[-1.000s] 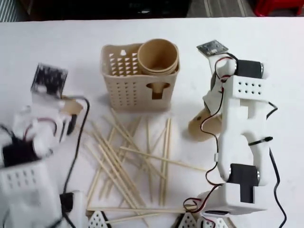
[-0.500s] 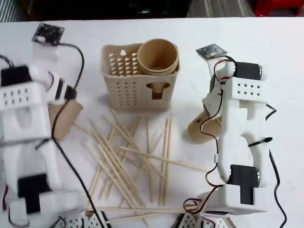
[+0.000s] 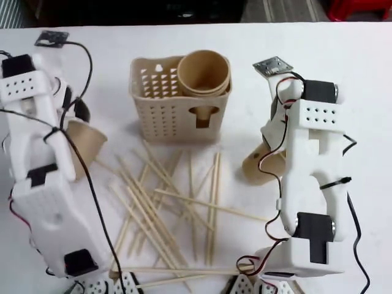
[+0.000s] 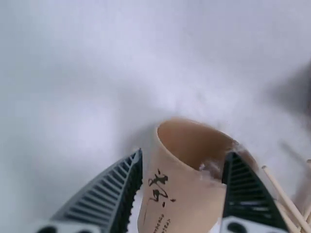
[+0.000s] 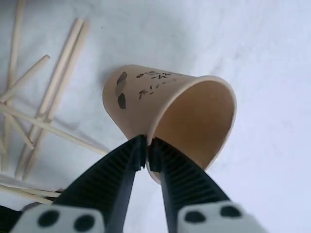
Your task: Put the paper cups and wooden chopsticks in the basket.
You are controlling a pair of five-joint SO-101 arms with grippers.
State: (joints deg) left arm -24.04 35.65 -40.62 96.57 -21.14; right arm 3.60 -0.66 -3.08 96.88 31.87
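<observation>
Done: stacked paper cups [image 3: 204, 72] are already sitting upright inside the basket [image 3: 160, 113], filling its right-hand part.
Left cup: the left-hand paper cup [image 3: 84, 142] is lying on its side on the table [image 3: 358, 55], well apart from the basket on its left.
Left gripper [image 4: 183, 155]: it is straddling that cup with its jaws spread wide, close on either side. A firm grip is not evident.
Right cup: the right-hand paper cup [image 5: 160, 102] is lying tilted near the basket's right front corner.
Right gripper [image 5: 147, 150]: it is pinching that cup's rim, one jaw inside and one outside.
Chopsticks: the wooden chopsticks [image 3: 165, 196] are lying scattered and crossed just in front of the basket, none inside it.
Left to do: two cups and every chopstick are waiting, so I judge the task under halfway.
</observation>
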